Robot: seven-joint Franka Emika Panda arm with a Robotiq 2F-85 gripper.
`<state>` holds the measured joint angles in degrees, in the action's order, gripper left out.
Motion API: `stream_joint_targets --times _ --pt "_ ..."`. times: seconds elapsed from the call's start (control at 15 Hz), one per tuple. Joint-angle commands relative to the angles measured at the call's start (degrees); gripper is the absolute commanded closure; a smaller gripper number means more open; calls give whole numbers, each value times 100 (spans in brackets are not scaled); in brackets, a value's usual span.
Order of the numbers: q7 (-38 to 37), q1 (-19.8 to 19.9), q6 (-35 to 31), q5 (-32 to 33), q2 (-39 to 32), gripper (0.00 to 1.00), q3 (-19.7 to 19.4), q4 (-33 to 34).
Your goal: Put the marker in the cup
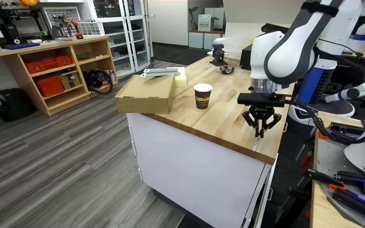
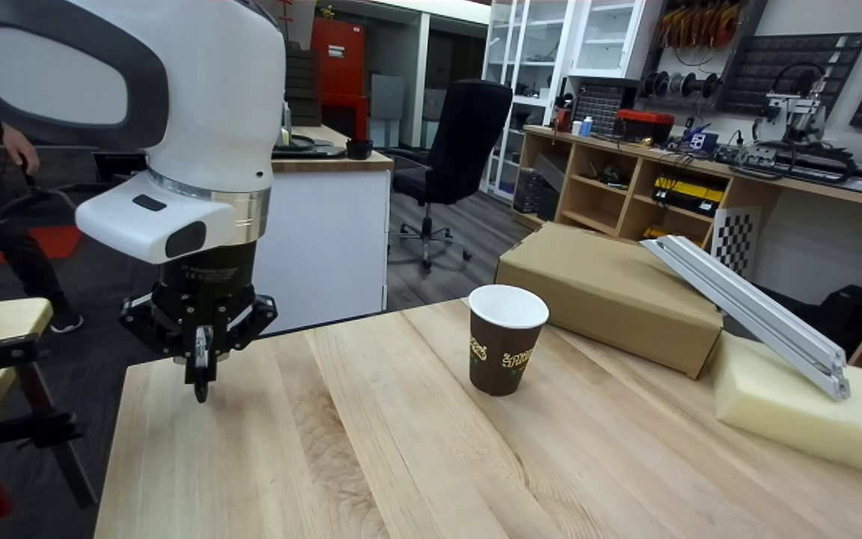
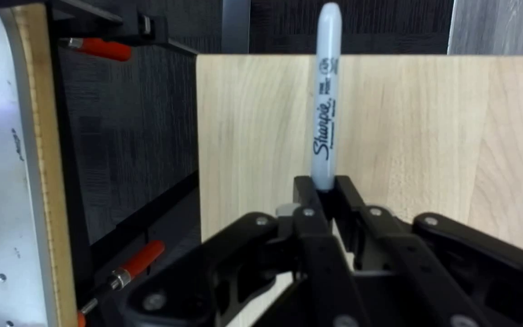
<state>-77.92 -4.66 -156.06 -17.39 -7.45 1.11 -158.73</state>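
Observation:
The marker is a light grey Sharpie [image 3: 326,104] with dark print. My gripper [image 3: 321,181] is shut on it near one end, and it sticks out past the fingertips. In an exterior view the gripper [image 1: 259,134] points down near the table's front corner, with the pale marker [image 1: 256,144] slanting down from it. Whether the marker touches the table cannot be told. The cup [image 1: 202,96] stands upright, dark brown outside with a white rim and inside, apart from the gripper. It also shows in an exterior view [image 2: 502,359], with the gripper [image 2: 201,370] well to its left.
A cardboard box [image 1: 147,95] lies on the wooden table beyond the cup, beside a pale yellow foam block [image 2: 798,408]. A metal profile [image 2: 753,307] rests across them. A black device [image 1: 219,53] stands at the far table end. Table edges are close to the gripper.

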Motion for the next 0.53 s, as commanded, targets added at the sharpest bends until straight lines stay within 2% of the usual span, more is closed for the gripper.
stream_joint_targets --times 0.0,0.2,0.27,0.47 --pt "-1340 -168 519 1218 714 96 -320 -105" --pt "-2548 -183 432 2714 1118 96 -559 -120" --pt "-2757 108 362 3250 1301 96 -391 -126" --pt "-3113 578 284 4645 1745 96 -244 -121"
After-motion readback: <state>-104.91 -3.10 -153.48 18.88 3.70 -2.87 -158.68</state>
